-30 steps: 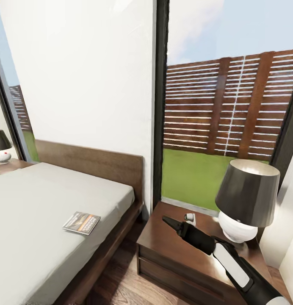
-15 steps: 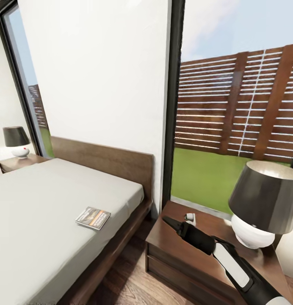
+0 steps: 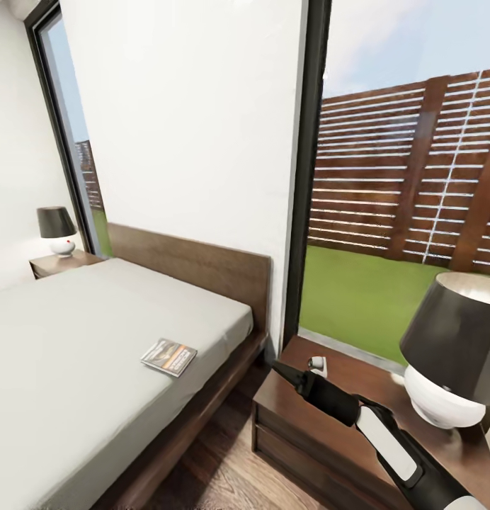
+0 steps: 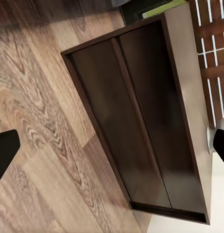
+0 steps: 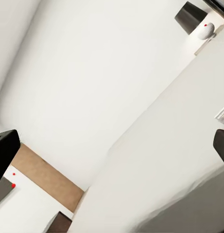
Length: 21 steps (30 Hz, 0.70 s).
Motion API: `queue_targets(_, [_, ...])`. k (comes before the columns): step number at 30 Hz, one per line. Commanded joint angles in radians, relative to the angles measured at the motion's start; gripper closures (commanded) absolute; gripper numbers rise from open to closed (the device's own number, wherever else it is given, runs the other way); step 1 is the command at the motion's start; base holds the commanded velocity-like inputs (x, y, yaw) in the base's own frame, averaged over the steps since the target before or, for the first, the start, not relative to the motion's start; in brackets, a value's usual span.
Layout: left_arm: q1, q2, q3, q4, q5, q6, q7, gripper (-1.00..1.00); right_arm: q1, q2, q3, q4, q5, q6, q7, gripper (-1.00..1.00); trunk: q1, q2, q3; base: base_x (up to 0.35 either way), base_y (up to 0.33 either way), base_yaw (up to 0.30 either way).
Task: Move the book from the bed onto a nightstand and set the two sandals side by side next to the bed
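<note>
Camera has swung left — book [image 3: 168, 356] on bed [image 3: 75, 340], well left of wide-spread right hand [image 3: 277, 367].

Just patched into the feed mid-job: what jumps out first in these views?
The book lies flat near the bed's edge, on the grey mattress. Beside the bed stands the near nightstand with a dark-shaded lamp; the right arm's end effector reaches out above its top. A tall window shows lawn and slatted fence.

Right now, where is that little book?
In the head view the book lies flat on the bed, near its right edge, across a strip of floor from the nightstand.
</note>
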Motion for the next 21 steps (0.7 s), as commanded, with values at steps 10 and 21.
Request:
queue_targets(10, [-0.001, 0.0, -0.008, 0.002, 0.004, -0.009, 0.001, -1.0, -0.001, -0.001, 0.002, 0.0, -0.009, 0.008, 0.0, -1.0, 0.0, 0.0, -0.005, -0.004, -0.161, 0.099])
queue_targets(21, [-0.001, 0.0, -0.008, 0.002, 0.004, -0.01, 0.002, -1.0, -0.001, -0.001, 0.002, 0.0, -0.009, 0.009, 0.0, -1.0, 0.0, 0.0, -0.006, 0.0, -0.181, 0.045])
